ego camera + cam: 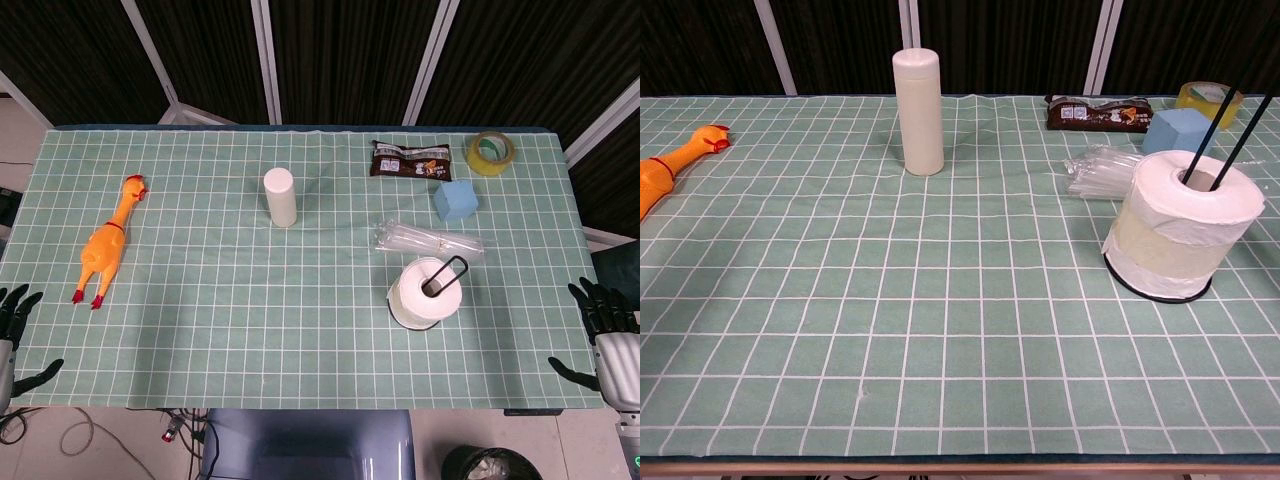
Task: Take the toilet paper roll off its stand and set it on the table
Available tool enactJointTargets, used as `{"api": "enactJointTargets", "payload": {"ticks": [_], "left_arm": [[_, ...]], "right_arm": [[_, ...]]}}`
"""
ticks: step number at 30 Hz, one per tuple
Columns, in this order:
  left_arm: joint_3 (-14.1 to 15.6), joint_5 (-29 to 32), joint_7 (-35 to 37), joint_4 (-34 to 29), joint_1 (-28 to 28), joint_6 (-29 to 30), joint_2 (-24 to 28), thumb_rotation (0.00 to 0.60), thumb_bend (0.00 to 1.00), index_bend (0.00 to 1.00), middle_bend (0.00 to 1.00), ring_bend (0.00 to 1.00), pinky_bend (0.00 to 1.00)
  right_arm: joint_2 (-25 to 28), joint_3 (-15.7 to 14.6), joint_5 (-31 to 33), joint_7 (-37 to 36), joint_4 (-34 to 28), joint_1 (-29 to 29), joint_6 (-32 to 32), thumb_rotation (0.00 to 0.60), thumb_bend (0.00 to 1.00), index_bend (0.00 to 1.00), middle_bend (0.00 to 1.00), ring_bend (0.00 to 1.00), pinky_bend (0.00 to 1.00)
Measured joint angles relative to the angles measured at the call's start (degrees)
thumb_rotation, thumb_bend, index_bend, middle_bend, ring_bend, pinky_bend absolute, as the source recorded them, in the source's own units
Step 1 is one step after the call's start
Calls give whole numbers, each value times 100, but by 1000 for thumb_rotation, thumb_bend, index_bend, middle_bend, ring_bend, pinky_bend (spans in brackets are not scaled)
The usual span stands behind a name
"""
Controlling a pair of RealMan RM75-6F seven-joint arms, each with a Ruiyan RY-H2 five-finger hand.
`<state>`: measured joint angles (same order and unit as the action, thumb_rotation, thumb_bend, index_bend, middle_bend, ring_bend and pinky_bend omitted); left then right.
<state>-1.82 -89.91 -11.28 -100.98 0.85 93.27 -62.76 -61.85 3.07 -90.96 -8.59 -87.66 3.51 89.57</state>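
Both hands are seen empty with fingers spread: the left hand (14,335) at eight o'clock, the right hand (608,335) at four. The toilet paper roll (426,293) is seated on its stand (449,270), at four o'clock from the table (250,330) centre.

roll (425,293) top: free | behind: straws (430,240), blue block (457,200)

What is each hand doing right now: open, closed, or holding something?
Left hand: open, fingers spread, holding nothing, at the table's near left edge.
Right hand: open, fingers spread, holding nothing, at the near right edge.
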Motion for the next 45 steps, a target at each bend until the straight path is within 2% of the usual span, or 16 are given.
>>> {"api": "enactJointTargets", "payload": {"ticks": [29,31,37,45], "left_arm": [[0,-18,1,-1,18,29,-1,600,46,141,44,0,0],[2,-32,2,-7,19,36,-2,600,46,141,44,0,0],[-18,58,-26,-11,-2,-35,-7,600,46,141,44,0,0],[-34,78,-40,-19,1,-22,-15,600,46,141,44,0,0]], "right_arm": [[1,-26,6,-182,-53,9,-57,600,0,33,0,0,42],[15,-49,20,-356,-131,17,-121,600,0,28,0,0,42],[101,-170,125,-1620,-396,138,-670,600,0,26,0,1,18],[-105,-113,729,-2982,-673,332,-1425,600,0,0,0,0,0]]}}
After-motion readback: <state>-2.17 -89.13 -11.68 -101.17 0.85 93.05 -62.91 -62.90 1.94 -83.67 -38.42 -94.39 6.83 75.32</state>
